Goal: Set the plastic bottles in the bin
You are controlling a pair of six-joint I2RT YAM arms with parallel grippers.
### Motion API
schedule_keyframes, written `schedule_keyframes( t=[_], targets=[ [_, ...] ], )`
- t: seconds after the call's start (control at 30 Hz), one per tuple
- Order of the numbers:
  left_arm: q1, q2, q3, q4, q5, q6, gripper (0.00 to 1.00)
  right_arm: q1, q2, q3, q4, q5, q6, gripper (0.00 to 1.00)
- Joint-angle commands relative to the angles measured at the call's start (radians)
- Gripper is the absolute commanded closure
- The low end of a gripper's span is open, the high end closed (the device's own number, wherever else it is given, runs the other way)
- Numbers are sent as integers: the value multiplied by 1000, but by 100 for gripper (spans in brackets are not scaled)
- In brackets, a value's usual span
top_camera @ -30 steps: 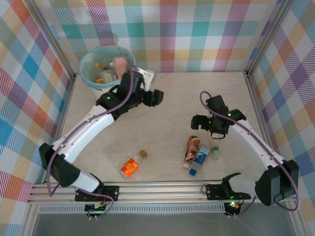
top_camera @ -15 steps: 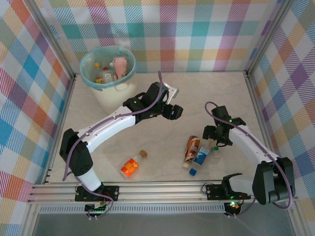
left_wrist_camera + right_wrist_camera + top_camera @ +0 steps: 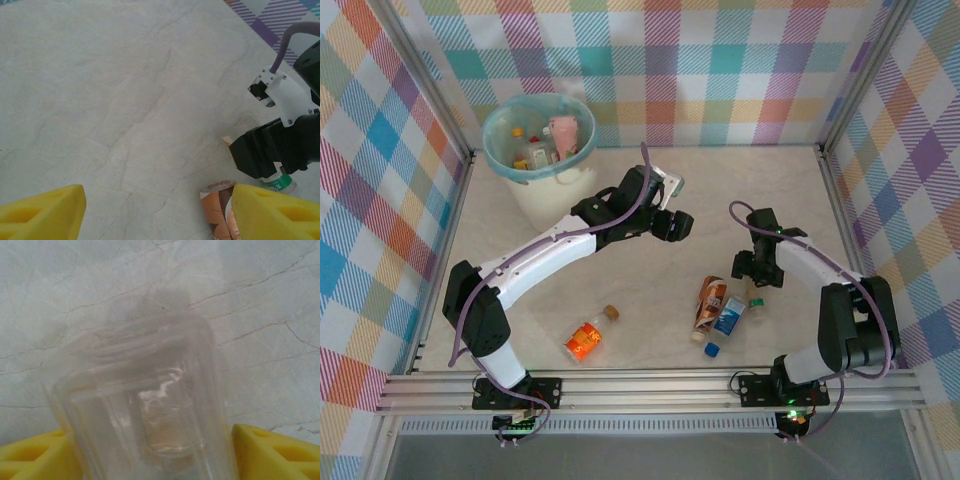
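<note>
Far left, back corner: bin [image 3: 510, 160] stands upright on the surface [image 3: 650, 285], teal liner folded over its rim. Several bottles in the bin [image 3: 542, 148] are visible, one pink.

Left arm reaches from its base out to mid-surface. Left end effector [image 3: 683, 225] is off the surface; in the wrist view its yellow fingertips [image 3: 42, 212] stand well apart with nothing between them, only marbled surface and, by the right fingertip, the end of the brown-labelled bottle.

Near front, left of centre: orange bottle [image 3: 584, 341] lies on its side, with a brown cap [image 3: 611, 313] on its neck.

Right of centre: brown-labelled bottle [image 3: 711, 300] lies on its side and looks crumpled. Blue-labelled bottle [image 3: 729, 317] lies against its right side. A pale cap [image 3: 698, 337] and a blue cap [image 3: 712, 350] are on the front ends of the pair.

Right arm: right end effector [image 3: 757, 290] points down at the clear bottle [image 3: 757, 303], which has a green band and sits just right of the blue-labelled one. In the right wrist view the clear bottle [image 3: 150, 405] sits between the yellow fingers [image 3: 272, 452], which flank it closely on both sides. Whether they are pressing on it cannot be told. The left wrist view shows the bottle's base down at the surface.
</note>
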Motion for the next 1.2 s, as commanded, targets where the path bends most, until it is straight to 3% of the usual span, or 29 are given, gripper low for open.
schedule_keyframes(
  t=[0.0, 0.17, 0.43, 0.53, 0.63, 0.83, 1.0, 1.17],
  targets=[
    [-7, 9, 38, -15, -7, 5, 23, -12, 15, 26, 9, -39, -32, 31],
    [-6, 25, 67, -23, -3, 11, 24, -12, -31, 21, 20, -30, -52, 40],
    [-7, 58, 133, -32, 24, -1, 24, -11, -214, 46, 31, 17, -63, 44],
    [-8, 63, 152, -27, 69, -34, 23, -8, -300, 76, 72, -64, -65, 44],
    [-6, 54, 158, -3, 131, -72, 20, -8, -389, 65, 184, -252, -56, 45],
    [-7, 34, 158, 21, 193, -108, 16, 4, -389, 70, 347, -552, -3, 46],
    [-6, 48, 184, -51, 166, -147, 13, 61, -439, 12, 488, -626, -5, 43],
    [-4, 38, 169, -20, 228, -192, 13, 115, -465, -9, 520, -595, -35, 43]
  ],
)
